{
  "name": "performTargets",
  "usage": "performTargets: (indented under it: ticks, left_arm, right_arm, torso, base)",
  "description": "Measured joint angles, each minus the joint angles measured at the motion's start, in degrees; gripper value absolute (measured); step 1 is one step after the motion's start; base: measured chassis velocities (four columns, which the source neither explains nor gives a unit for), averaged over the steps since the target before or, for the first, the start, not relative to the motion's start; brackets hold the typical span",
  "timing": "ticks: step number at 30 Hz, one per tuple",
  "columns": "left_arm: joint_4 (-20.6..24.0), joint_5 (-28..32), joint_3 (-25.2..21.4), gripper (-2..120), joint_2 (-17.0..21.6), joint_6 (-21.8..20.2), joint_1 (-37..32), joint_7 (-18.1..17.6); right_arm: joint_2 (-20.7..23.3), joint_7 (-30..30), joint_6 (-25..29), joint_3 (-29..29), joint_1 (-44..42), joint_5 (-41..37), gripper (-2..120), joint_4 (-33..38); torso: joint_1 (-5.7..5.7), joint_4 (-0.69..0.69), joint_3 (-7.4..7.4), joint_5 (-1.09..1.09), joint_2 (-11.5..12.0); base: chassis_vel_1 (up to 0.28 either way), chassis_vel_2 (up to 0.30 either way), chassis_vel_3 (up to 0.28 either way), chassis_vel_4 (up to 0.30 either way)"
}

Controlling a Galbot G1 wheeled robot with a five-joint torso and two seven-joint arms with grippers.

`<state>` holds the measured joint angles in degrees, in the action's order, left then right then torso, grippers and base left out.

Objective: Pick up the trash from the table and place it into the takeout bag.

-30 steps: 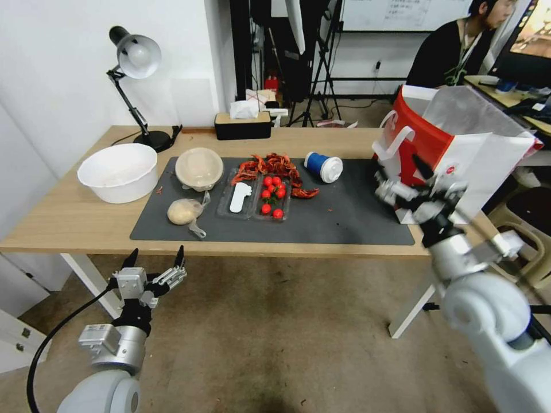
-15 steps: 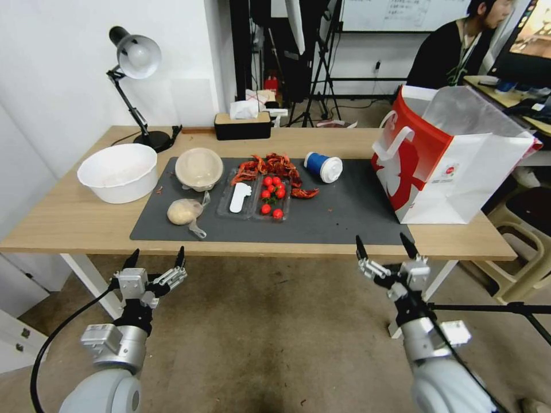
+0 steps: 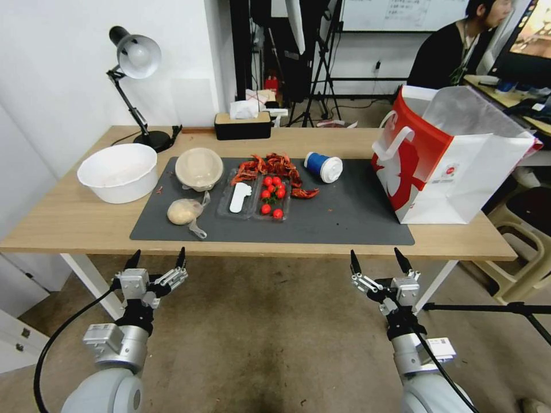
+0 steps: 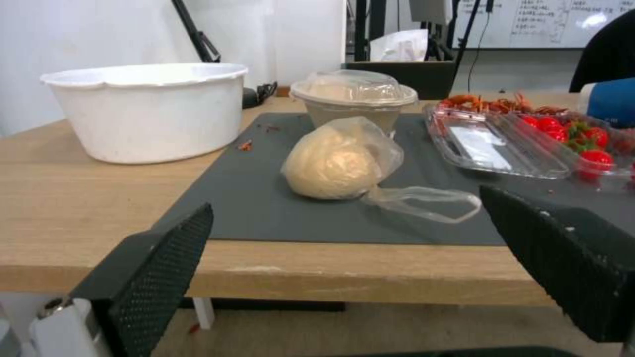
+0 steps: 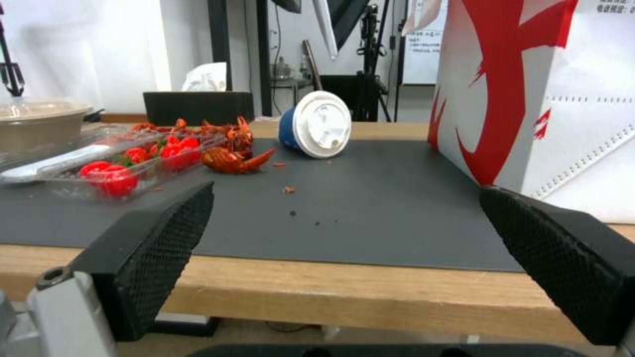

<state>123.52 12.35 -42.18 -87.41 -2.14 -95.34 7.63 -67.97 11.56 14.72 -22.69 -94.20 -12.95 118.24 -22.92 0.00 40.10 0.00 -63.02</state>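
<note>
Cup [image 5: 315,125] lid toward right end effector [image 5: 344,248]

The desk [image 3: 69,223] is light wood with white legs, under a dark grey mat [image 3: 344,218]; the takeout bag [image 3: 453,166] has one red side with white loop handles and a white side bearing a small red logo; the cup [image 3: 322,166] is blue with a white lid; the lidded bowl [image 3: 198,168] and the lump in the small clear bag [image 3: 182,211] are beige; the large bowl [image 3: 117,172] is white; the cherry tomatoes [image 3: 271,195] are red in a clear tray; both tools, left [image 3: 156,260] and right [image 3: 376,263], have black, cross-hatched fingertips.
</note>
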Motion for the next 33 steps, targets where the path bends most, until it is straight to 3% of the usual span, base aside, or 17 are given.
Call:
performTargets:
  ticks: [7, 17, 25, 33]
  left_arm:
    - [-0.2, 0.0, 0.1, 100, -0.3, 0.1, 0.3, 0.0]
    - [-0.4, 0.0, -0.1, 100, -0.4, 0.3, 0.5, 0.0]
    - [-0.4, 0.0, -0.2, 100, -0.5, 0.6, 0.6, 0.0]
    - [-0.3, 0.0, -0.4, 100, -0.5, 0.8, 0.6, -0.1]
  right_arm:
    - [0.4, 1.4, -2.3, 0.5, 3.0, -1.9, 100, 0.4]
    - [3.6, 3.9, -10.1, 1.8, 13.2, -11.8, 100, -0.2]
    - [9.3, 3.5, -14.3, 5.8, 28.5, -23.8, 100, -9.4]
    - [12.4, 0.4, -14.8, 11.2, 41.6, -31.7, 100, -18.1]
  torso:
    - [0.00, 0.00, 0.00, 0.00, 0.0]
    - [0.00, 0.00, 0.00, 0.02, 0.0]
    - [0.00, 0.00, 0.01, 0.02, 0.0]
    - [-0.01, 0.01, 0.01, 0.00, 0.0]
  base:
    - [0.000, 0.000, 0.000, 0.000]
    - [0.000, 0.000, 0.000, 0.000]
    - [0.000, 0.000, 0.000, 0.000]
    - [0.000, 0.000, 0.000, 0.000]
